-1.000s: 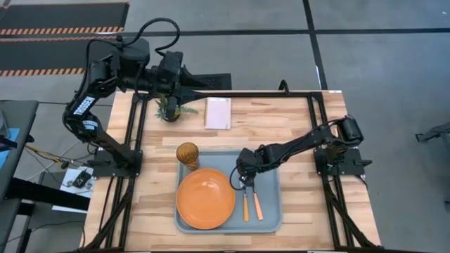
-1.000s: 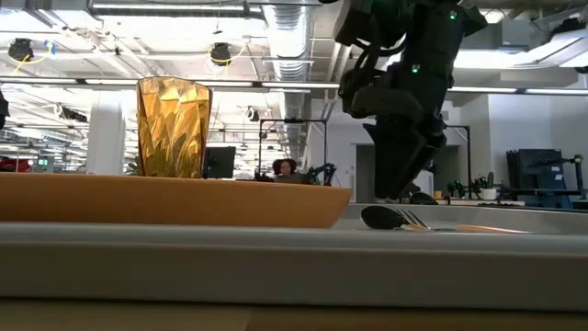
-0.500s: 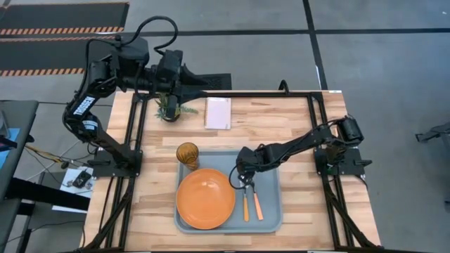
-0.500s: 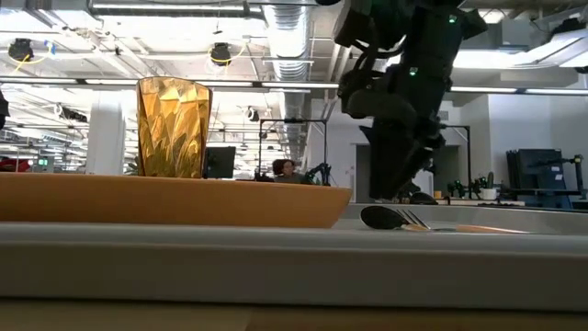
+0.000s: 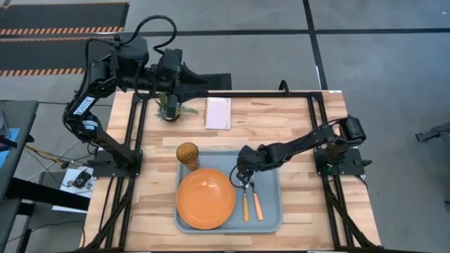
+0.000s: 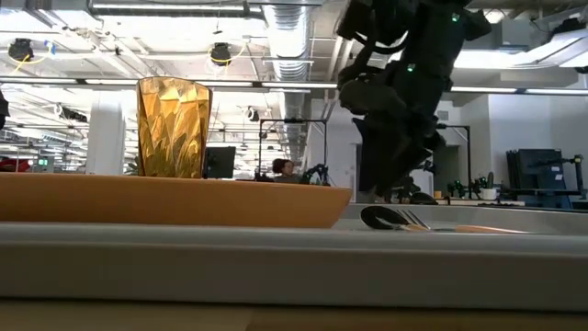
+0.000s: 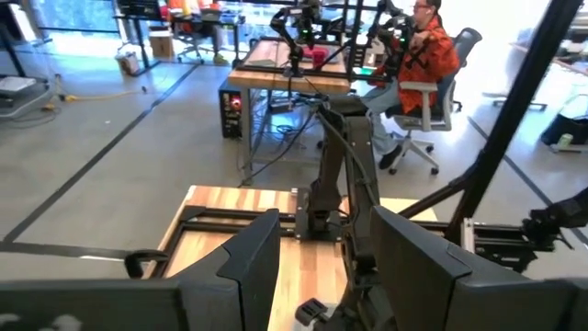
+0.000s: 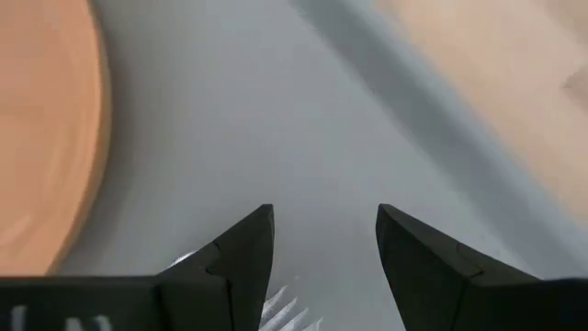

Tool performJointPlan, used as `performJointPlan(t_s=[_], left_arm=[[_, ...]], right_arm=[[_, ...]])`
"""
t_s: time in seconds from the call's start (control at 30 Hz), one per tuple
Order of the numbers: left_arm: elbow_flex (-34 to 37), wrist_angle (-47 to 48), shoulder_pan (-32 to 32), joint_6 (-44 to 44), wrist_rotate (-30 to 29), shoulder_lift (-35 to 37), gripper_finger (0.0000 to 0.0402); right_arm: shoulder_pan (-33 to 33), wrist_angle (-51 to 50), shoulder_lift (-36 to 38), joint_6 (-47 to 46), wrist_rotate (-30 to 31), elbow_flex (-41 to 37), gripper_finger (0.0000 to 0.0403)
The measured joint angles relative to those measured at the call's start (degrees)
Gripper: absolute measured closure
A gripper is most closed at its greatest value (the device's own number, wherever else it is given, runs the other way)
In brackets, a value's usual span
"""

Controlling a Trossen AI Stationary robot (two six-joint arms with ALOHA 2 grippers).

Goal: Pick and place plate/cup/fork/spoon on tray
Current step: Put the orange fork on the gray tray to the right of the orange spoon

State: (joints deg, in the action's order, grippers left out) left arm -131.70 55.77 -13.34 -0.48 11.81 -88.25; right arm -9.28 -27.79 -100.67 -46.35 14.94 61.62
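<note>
High view, tray contents: fork (image 5: pixel 255 201) and spoon (image 5: pixel 245 202) lie side by side on the tray (image 5: pixel 269 162), orange handles pointing away from the right gripper (image 5: pixel 243 180), metal heads directly beneath its jaws. In the right wrist view the tines of the fork (image 8: pixel 289 311) show between and just below the two fingers (image 8: pixel 241 260), which stand apart and hold nothing.

Handling, judged: both utensils light, stiff, thin — low to the tray floor, so little to pinch. Metal ends look smooth and likely slippery; the slim handle, taken across its width near the middle, seems the surer hold.

Plate (image 5: pixel 205 198): to one side of the jaws, flat on the tray, close to the spoon. Rigid, wide; the raised rim is the only edge to grip.

Cup (image 5: pixel 187 154): upright at the tray's corner, beside the plate, across from the jaws. Textured wall should grip well; probably breakable or easily tipped.

All four items appear to sit on the tray.

Left gripper (image 7: pixel 317 276): well apart from the tray, raised near the table's far edge, jaws apart, empty.
</note>
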Motion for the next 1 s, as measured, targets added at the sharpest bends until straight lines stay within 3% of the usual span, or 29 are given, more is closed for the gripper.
performJointPlan(t_s=[0.2,0.63,1.0], left_arm=[[0.0,-0.1,0.0,-0.2,-1.5,0.0,0.0244],[0.0,-0.2,0.0,-0.8,-3.2,0.0,0.0244],[0.0,-0.2,0.0,-2.3,-3.2,0.0,0.0244]], right_arm=[[-0.2,4.8,2.9,-4.0,0.0,-5.8,0.0188],[-2.9,5.8,3.0,-0.3,-2.7,-6.0,0.0188],[-3.7,5.5,2.9,-1.7,0.1,-6.0,0.0188]])
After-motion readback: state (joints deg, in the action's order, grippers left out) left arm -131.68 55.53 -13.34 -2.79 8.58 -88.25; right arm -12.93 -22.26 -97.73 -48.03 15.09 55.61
